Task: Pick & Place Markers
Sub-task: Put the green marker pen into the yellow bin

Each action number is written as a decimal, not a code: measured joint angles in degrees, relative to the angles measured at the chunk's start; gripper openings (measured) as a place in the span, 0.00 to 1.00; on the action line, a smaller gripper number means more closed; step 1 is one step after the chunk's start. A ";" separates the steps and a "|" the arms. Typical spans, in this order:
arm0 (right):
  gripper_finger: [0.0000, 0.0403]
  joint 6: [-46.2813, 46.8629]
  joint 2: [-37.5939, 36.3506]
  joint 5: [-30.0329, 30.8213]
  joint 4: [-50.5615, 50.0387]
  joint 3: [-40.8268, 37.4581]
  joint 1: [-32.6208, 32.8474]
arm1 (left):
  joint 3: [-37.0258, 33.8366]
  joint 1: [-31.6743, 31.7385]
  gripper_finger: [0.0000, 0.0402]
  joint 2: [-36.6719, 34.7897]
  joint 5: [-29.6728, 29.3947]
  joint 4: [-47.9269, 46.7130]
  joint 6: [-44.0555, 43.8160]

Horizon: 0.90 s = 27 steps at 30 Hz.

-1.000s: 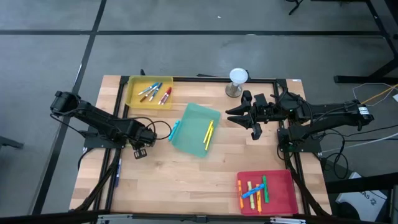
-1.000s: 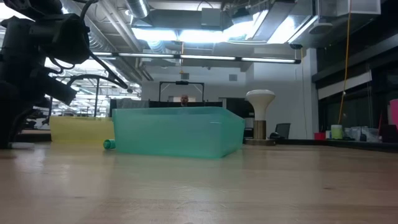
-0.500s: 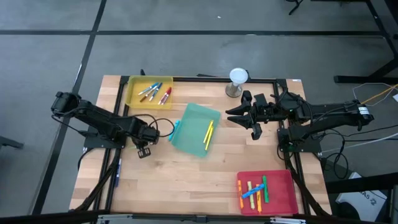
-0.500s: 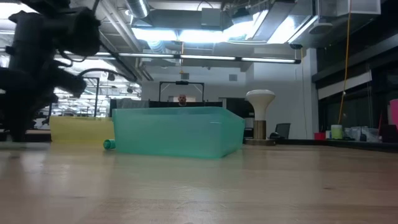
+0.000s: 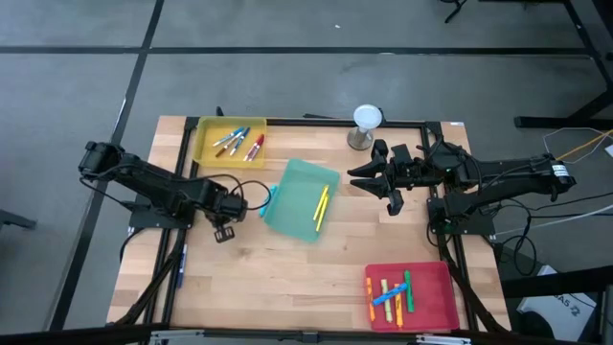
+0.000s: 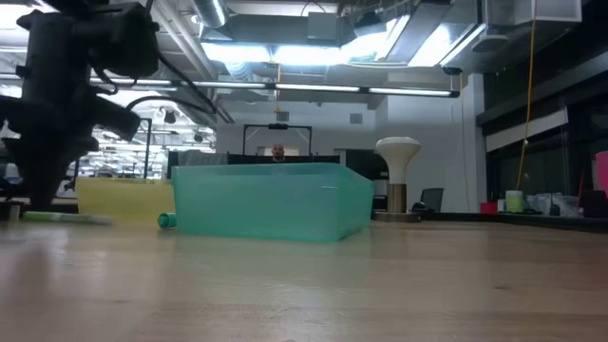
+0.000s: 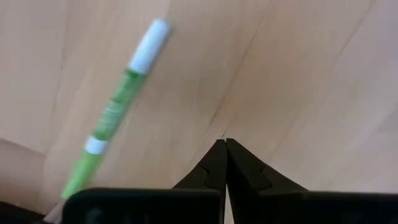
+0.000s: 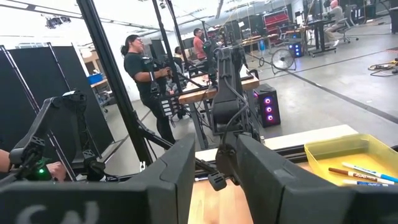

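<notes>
Hovering with our left gripper [image 7: 225, 144] clenched on nothing beside the green marker [image 7: 115, 107], we risk nudging it away, seemingly ungrasped; the right gripper [image 5: 375, 185] waits half-open.

Green-and-white marker [image 7: 118, 109] lying on tan wood table [image 5: 287, 278]; yellow [image 5: 203, 153], teal [image 5: 292, 206], red trays [image 5: 436, 287] sitting.

Robotics lab, probably in an open industrial hall: exposed ducts [image 6: 180, 57] and strip lights [image 6: 313, 90] overhead, concrete floor [image 5: 306, 77], wooden bench [image 5: 287, 287], people [image 8: 142, 74] at workstations, PC tower [image 8: 271, 106].
</notes>
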 joint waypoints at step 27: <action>0.29 -0.47 0.00 -0.02 -0.02 0.00 0.01 | 5.18 15.62 0.39 -0.07 -9.36 5.18 14.58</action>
